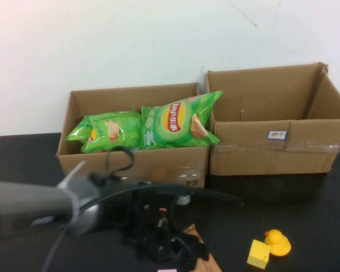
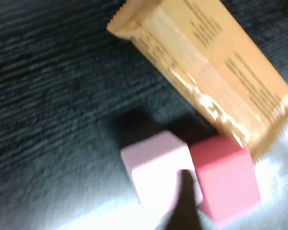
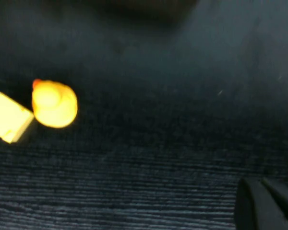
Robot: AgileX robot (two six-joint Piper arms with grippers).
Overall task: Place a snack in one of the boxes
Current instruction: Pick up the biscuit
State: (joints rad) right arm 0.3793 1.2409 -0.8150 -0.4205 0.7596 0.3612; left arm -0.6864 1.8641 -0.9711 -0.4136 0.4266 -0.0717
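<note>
An orange-brown snack packet [image 1: 199, 241] lies on the black table near the front, partly hidden by my left arm. It also shows in the left wrist view [image 2: 206, 62], lying flat beside a pale pink cube [image 2: 156, 167] and a red-pink cube [image 2: 225, 177]. My left gripper [image 1: 158, 246] hangs just above the table over the packet's left side. Two open cardboard boxes stand at the back. The left box [image 1: 133, 167] holds two green chip bags [image 1: 178, 120]. Nothing shows inside the right box [image 1: 277, 150]. My right gripper [image 3: 266, 203] is shut and empty, well above bare table.
A yellow rubber duck [image 1: 278, 242] and a yellow cube [image 1: 259, 253] sit on the table at the front right; both show in the right wrist view, duck [image 3: 54, 104] and cube [image 3: 8, 118]. A white wall stands behind the boxes.
</note>
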